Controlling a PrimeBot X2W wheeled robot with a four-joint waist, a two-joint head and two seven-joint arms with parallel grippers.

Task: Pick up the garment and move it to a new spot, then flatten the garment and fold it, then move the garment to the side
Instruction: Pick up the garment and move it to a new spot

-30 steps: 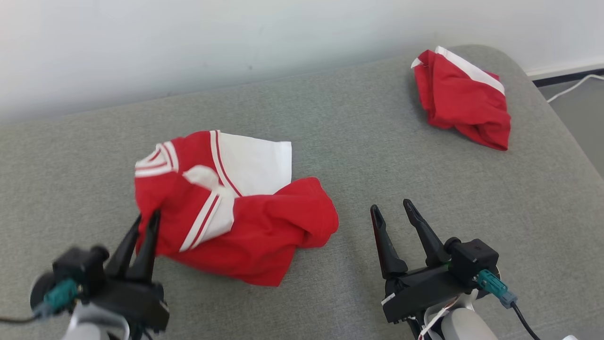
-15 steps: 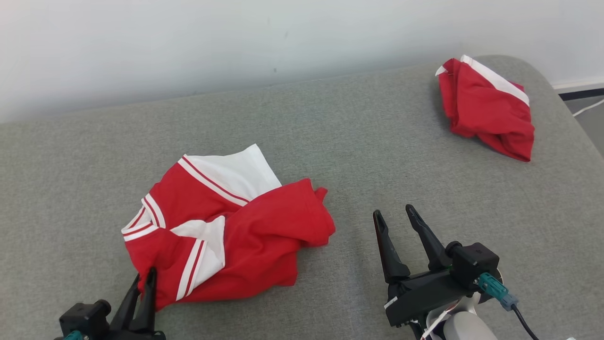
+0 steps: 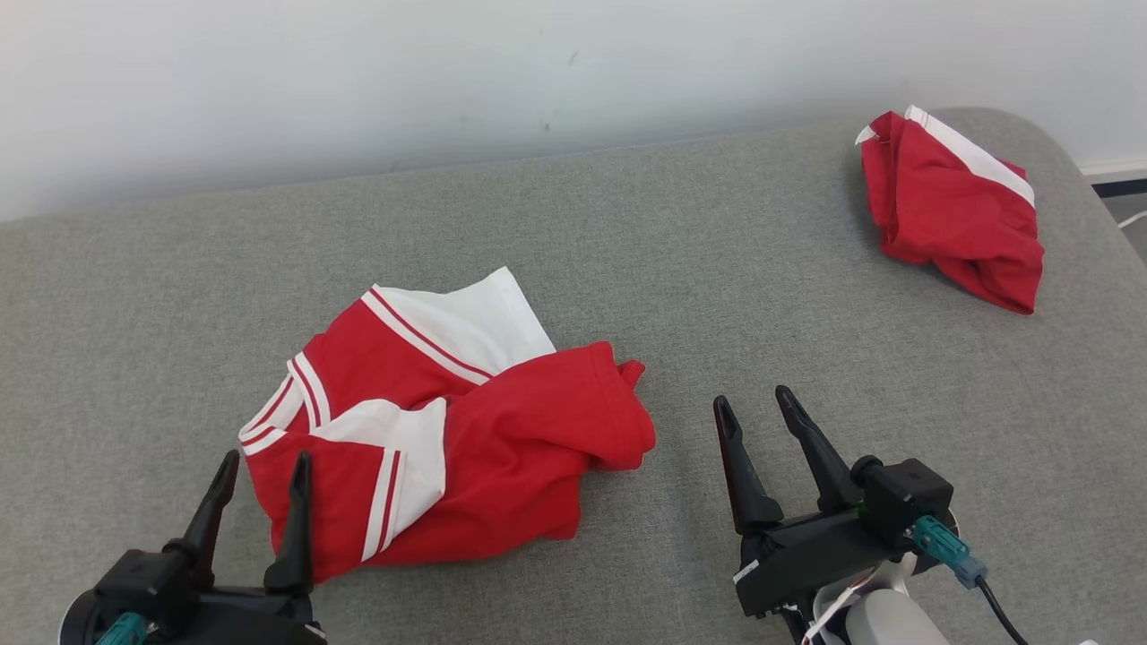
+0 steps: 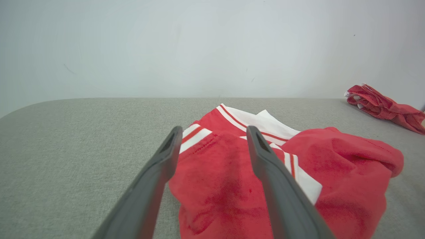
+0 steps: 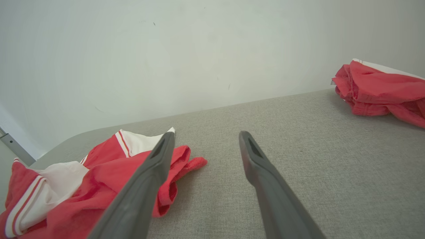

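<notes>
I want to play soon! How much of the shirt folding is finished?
The moving looks done: the left claw has let go, and the red-and-white garment lies crumpled on the grey cushion. The right claw is open, empty. Flattening, folding, setting aside remain.

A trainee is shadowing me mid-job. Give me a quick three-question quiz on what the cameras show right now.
1. True or false: the left gripper is clamped shut on the striped garment.
2. Where does the second red garment lie? A) on top of the striped garment B) at the far right of the grey padded surface C) on the floor
3. Fill in: besides red, the striped garment shows panels of ____.
Key: 1 false, its jaws stand open; 2 B; 3 white.
</notes>
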